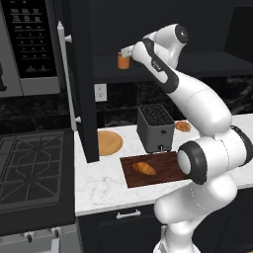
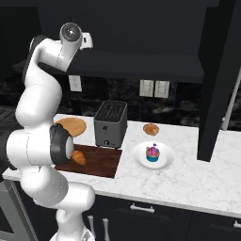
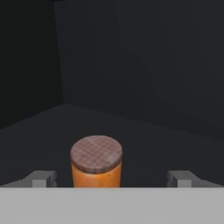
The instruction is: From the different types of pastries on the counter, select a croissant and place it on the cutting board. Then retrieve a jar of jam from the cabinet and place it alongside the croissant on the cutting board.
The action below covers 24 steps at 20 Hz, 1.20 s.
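With the croissant (image 1: 144, 168) already on the cutting board (image 1: 165, 168) at lower centre of the left base view, we're on step two: jam. Gripper (image 3: 111, 178) spread fully wide, holding nothing, tips either side of the jar of jam (image 3: 96, 162), which stands upright on the cabinet (image 3: 144, 131) shelf. Next, I'd say: ease fwd a bit, then clamp.

White marble counter (image 1: 101, 185) with cutting board (image 1: 165, 170), toaster (image 1: 155, 127), round wooden plate (image 1: 109, 142)
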Motion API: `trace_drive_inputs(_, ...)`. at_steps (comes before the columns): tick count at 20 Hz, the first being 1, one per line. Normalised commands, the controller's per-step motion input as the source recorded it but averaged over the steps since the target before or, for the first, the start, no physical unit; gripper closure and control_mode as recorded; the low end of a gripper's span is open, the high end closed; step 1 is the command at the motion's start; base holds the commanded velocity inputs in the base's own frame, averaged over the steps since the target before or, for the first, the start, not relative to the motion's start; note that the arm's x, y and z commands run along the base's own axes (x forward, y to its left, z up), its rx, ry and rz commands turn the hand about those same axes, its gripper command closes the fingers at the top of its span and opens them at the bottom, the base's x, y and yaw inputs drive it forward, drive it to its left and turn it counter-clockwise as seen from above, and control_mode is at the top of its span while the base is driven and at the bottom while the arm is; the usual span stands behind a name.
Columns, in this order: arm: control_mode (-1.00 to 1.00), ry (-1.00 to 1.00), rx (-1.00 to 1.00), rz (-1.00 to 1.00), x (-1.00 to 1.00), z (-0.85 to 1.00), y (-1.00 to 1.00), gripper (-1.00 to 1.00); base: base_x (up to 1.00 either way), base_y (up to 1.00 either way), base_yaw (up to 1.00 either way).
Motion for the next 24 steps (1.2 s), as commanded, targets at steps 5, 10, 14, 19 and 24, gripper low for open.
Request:
trace_drive_inputs(5, -1.0, 0.0, 0.0, 0.0, 0.0, -0.05, 0.02, -1.0, 0.0, 0.0, 0.0)
trace_drive_inputs(10, -1.0, 0.0, 0.0, 0.0, -0.07, -0.32, 0.03, -1.0, 0.0, 0.0, 0.0)
trace_drive_inputs(14, -1.0, 0.0, 0.0, 0.0, 0.0, -0.21, 0.01, -1.0, 0.0, 0.0, 0.0)
trace_drive_inputs(19, -1.0, -0.04, 0.0, 0.01, 0.09, -0.13, 0.11, -1.0, 0.0, 0.0, 0.0)
trace_drive_inputs(24, -1.0, -0.02, 0.0, 0.03, 0.21, -0.23, 0.23, -1.0, 0.0, 0.0, 0.0)
